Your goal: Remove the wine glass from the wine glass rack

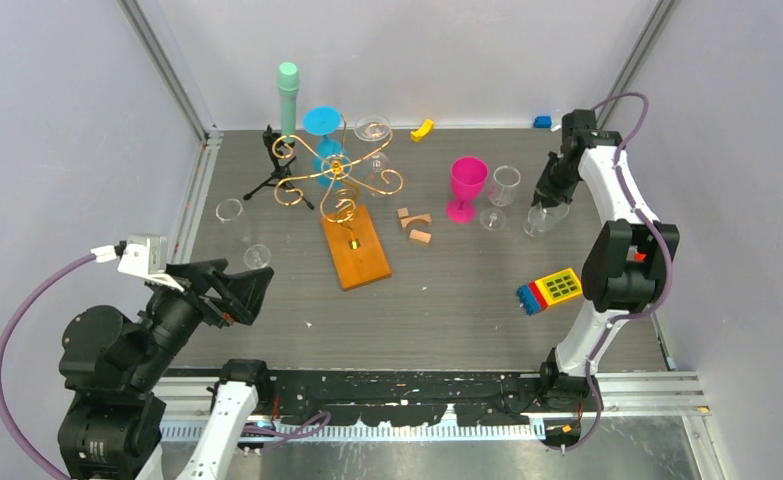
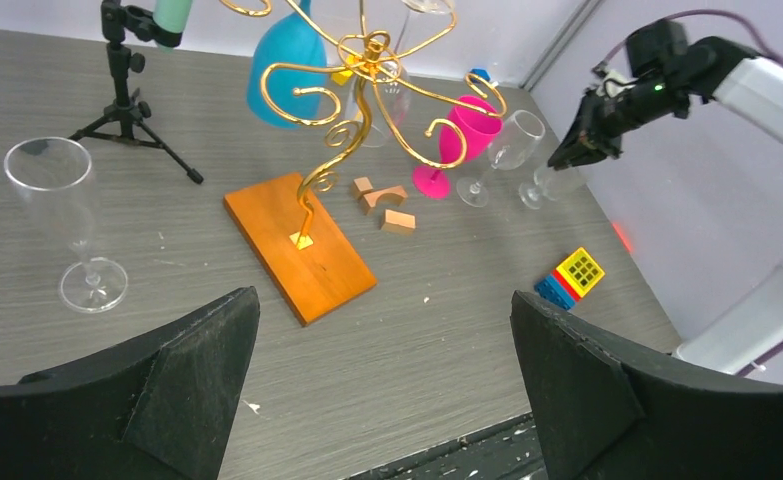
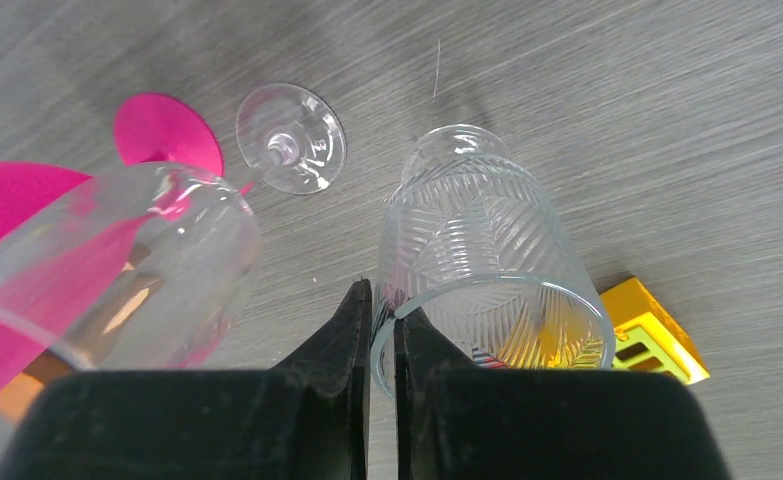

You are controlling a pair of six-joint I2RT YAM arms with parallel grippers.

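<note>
The gold wire wine glass rack (image 1: 337,178) stands on its orange wooden base (image 1: 358,251) mid-table; it also shows in the left wrist view (image 2: 367,75). A blue wine glass (image 1: 323,132) and a clear wine glass (image 1: 373,130) hang upside down from its arms. My left gripper (image 1: 255,291) is open and empty near the front left, its fingers (image 2: 197,370) wide apart. My right gripper (image 1: 546,203) is far right of the rack, shut on the rim of a clear patterned tumbler (image 3: 487,245), with one finger (image 3: 422,350) inside the rim.
A pink goblet (image 1: 466,186) and a clear wine glass (image 1: 503,190) stand next to the tumbler. A clear flute (image 1: 239,228) and a black tripod (image 1: 272,168) with a green cylinder are on the left. Wooden blocks (image 1: 415,225) and a toy brick (image 1: 550,290) lie on the table.
</note>
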